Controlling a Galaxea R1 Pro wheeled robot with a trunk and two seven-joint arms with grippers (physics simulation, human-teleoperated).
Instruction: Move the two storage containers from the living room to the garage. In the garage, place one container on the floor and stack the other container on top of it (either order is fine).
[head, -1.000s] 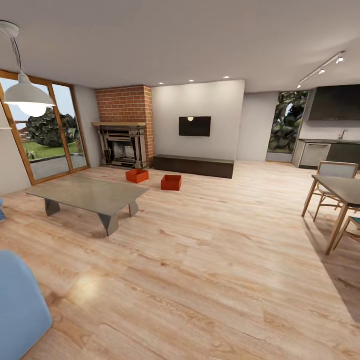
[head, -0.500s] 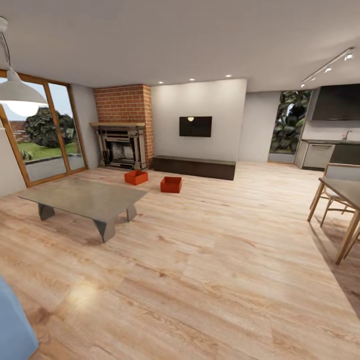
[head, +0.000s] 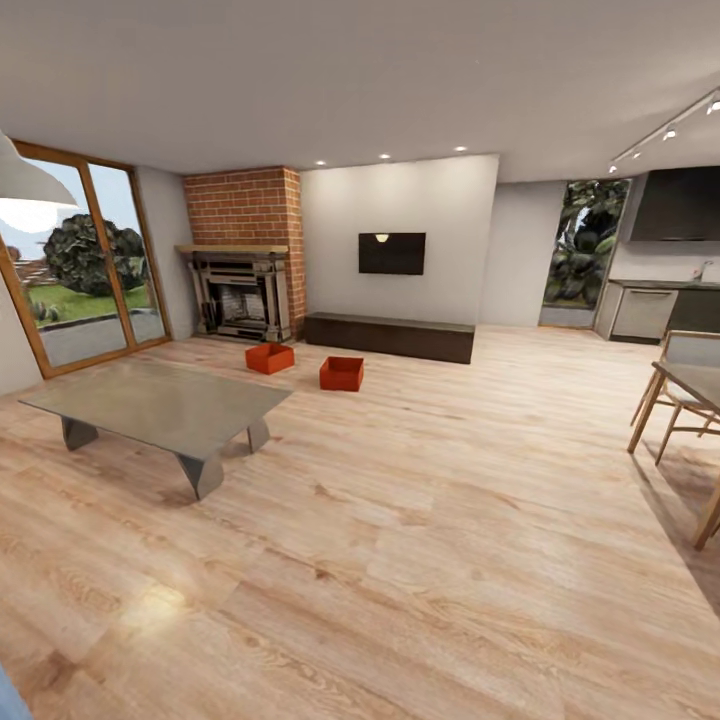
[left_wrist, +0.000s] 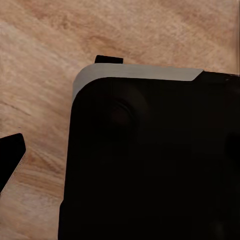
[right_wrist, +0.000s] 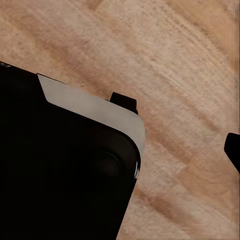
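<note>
1. The head view looks across the living room, over a wide stretch of light wood-plank floor (head: 420, 560).
2. The two storage containers sit on that floor left of centre in the frame, in front of the far wall: the left container (head: 270, 358) lies just below the brick fireplace (head: 245, 255), and the right container (head: 342, 373) lies slightly lower in the frame, in front of the left end of the long dark low cabinet (head: 390, 337).
3. The two orange-red bins are near each other but apart, both upright with open tops.
4. A wall TV (head: 392, 253) hangs above the cabinet, at the centre of the upper half.
5. A grey low table (head: 155, 405) stands at middle left, below and to the left of the containers, well apart from them.
6. Glass doors (head: 80, 265) with a wooden frame fill the left edge; a white pendant lamp (head: 25, 185) hangs at the upper left.
7. At the right edge are a wooden chair (head: 680, 395) and part of a table, with a kitchen counter (head: 650, 305) behind them.
8. The left wrist view shows a dark rounded housing (left_wrist: 150, 160) with a pale top edge, over wood planks.
9. The right wrist view shows a similar dark housing (right_wrist: 60, 170) above the planks.
10. For both arms I cannot tell how the jaws stand; only small dark tips show at the frame edges.
</note>
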